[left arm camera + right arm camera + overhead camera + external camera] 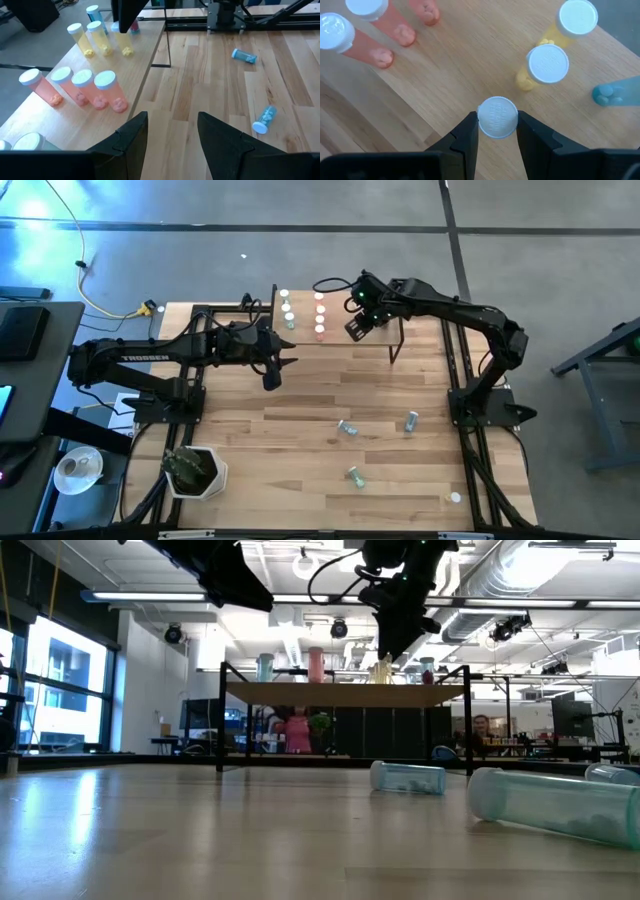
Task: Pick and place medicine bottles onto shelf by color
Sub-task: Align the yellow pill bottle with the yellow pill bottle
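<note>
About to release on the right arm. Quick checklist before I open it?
1. Right end effector clamps the white-capped yellow plastic bottle: ok.
2. Bottle above light-wood shelf board: ok.
3. Beside the standing yellow bottles: ok.
4. Bottle base touching shelf: cannot tell.
5. Left end effector open, away over wooden tabletop: ok.
6. Teal bottles lying on tabletop, unsorted: not ok.

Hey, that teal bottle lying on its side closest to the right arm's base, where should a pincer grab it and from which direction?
Grip the teal bottle across the middle of its body, coming straight down from above. It lies flat on the tabletop with open wood all round, so the fingers can straddle its round sides. Turn the wrist so the fingers close across the bottle's long axis, not on its white cap.
</note>
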Available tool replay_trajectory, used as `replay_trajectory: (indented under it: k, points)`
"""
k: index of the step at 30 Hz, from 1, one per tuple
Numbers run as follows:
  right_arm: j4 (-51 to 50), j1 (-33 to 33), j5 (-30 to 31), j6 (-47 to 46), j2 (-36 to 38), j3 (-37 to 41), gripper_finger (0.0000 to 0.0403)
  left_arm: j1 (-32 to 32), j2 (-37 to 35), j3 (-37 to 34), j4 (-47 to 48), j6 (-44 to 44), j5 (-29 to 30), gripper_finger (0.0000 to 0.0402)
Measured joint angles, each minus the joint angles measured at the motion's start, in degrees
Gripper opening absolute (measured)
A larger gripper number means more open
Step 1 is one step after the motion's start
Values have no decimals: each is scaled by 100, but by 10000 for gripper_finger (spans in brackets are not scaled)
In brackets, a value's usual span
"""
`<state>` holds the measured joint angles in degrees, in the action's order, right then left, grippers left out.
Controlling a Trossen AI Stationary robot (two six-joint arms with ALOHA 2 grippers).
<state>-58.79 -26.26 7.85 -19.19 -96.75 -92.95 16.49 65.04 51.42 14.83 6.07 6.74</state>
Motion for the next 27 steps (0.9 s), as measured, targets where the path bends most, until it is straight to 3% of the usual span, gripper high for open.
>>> replay_trajectory:
  k: [6, 17, 27]
  points:
    - [-4, 2, 3, 130, -2, 0, 108, -2, 0, 0, -2, 8, -2, 161]
    - [-40, 0, 69, 152, -26, 15, 151, -1, 0, 0, -2, 11, 0, 161]
    - [35, 0, 71, 155, -17, 11, 154, -2, 0, 0, -4, 11, 0, 161]
